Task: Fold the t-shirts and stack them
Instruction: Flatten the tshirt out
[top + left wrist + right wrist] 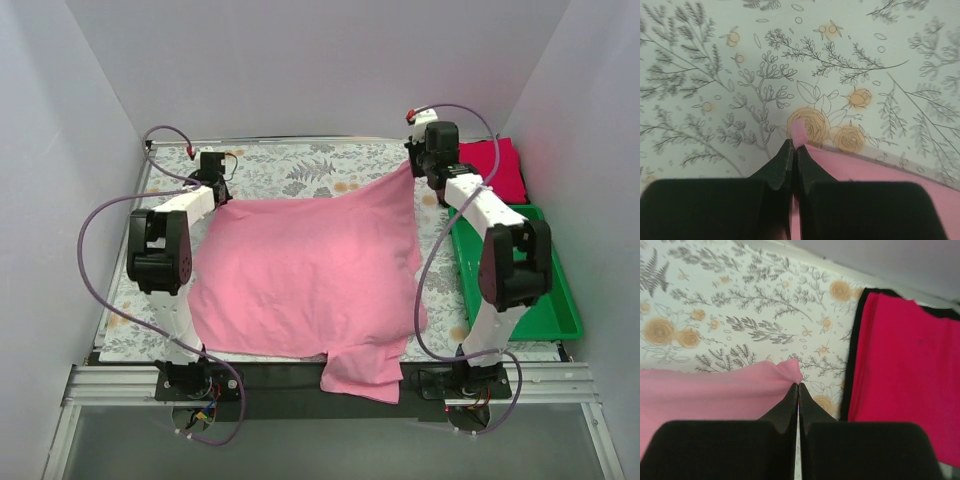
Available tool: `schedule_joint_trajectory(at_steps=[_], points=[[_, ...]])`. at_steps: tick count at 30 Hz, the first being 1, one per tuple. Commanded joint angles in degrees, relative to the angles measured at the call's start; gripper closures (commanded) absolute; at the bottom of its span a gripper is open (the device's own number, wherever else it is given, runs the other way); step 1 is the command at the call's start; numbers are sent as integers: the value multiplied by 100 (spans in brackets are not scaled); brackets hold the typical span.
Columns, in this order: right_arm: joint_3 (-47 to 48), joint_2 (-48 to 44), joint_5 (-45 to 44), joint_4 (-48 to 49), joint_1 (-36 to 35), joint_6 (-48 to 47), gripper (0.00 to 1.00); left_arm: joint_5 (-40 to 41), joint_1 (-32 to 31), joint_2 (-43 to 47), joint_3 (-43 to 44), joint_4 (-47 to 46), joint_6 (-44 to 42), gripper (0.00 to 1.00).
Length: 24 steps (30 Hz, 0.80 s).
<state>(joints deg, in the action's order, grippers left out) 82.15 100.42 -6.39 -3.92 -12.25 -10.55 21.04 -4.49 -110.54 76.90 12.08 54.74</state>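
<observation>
Right of pink t-shirt (305, 270), green bin (561, 305)

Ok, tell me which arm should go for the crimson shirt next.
Right, probably. The right gripper sits just beside the crimson shirt, though shut on a corner of the pink shirt; the left gripper pinches the opposite far corner.

The spread shirt (310, 270) is laid across the middle of the surface (300, 165), with its near part extended past the front edge. The folded shirt (497, 168) is located far right, just behind the bin (545, 300).
</observation>
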Motion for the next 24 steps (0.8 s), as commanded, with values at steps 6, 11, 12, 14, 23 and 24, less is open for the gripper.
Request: schedule_joint_trajectory(at_steps=[6, 11, 12, 14, 23, 24], points=[[1013, 1523, -19, 1043, 179, 220, 99, 199, 45, -1415, 1546, -267, 11, 100], [1741, 2209, -292, 1043, 197, 237, 92, 252, 54, -1857, 2144, -267, -8, 86], [1839, 2314, -388, 1043, 197, 237, 83, 269, 54, -1883, 2293, -276, 1, 78], [1927, 2324, -537, 1043, 197, 307, 77, 313, 54, -1892, 2416, -276, -7, 67], [1472, 1192, -179, -317, 171, 834, 47, -37, 45, -532, 1841, 303, 150, 24], [1262, 860, -4, -502, 179, 1148, 48, -160, 36, -43, 1585, 469, 351, 25]])
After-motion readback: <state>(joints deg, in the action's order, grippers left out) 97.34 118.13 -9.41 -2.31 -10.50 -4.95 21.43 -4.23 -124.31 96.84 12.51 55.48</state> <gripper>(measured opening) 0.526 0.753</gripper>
